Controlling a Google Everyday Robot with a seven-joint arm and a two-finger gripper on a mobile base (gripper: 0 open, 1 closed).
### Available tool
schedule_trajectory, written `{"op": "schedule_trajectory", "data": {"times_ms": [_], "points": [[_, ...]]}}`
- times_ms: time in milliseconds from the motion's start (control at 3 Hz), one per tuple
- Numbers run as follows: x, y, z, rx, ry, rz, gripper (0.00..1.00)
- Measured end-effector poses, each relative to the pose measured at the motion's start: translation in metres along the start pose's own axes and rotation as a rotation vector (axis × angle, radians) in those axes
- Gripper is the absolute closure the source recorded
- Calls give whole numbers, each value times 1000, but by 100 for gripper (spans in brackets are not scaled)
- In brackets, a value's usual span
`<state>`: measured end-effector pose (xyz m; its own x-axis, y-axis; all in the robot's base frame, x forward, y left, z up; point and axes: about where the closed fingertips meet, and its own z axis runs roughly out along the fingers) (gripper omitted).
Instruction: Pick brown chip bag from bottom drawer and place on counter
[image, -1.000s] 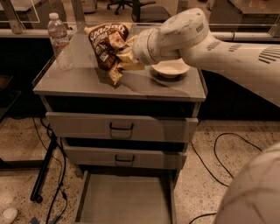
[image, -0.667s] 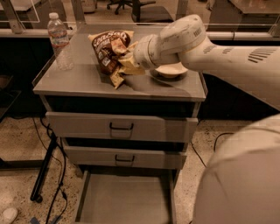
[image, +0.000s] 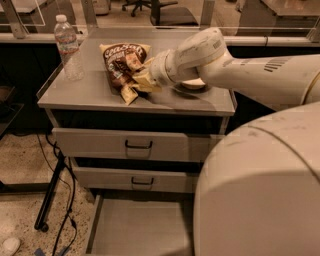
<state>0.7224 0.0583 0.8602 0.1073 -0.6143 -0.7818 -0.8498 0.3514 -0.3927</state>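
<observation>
In the single camera view, the counter (image: 90, 94) formed the flat grey top of a 3-drawer metal cabinet. The brown chip bag (image: 120, 64) was on this counter, near its middle and toward the front, propped at a tilt with its lettered upper end raised and its tan lower corner touching the surface. The gripper (image: 142, 80) was positioned just above the counter at the bag's right side, and its tan fingers (image: 146, 82) were pinched on the bag's right edge. The white arm (image: 240, 70) reached in from the right, above the counter. A shallow bowl (image: 194, 84) rested on the counter just behind the wrist and was partly hidden by it. A clear water bottle (image: 67, 47) stood upright near the middle of the counter's left edge, well apart from the bag. Below the counter, the 2 drawers with black handles, the upper drawer (image: 95, 145) and the middle drawer (image: 105, 179), were slightly open. The bottom drawer (image: 135, 230) was pulled out fully. The robot's white body (image: 260, 190) filled the lower right foreground. Black cables (image: 64, 210) ran across the floor to the left of the cabinet.
</observation>
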Motion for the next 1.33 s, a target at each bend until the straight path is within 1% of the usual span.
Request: {"op": "schedule_trajectory", "data": {"times_ms": [333,667,1333], "points": [[-2,1,1,-2,-3,-41,82],[-2,1,1,-2,-3,-42,57],[-2,1,1,-2,-3,-42,12]]}}
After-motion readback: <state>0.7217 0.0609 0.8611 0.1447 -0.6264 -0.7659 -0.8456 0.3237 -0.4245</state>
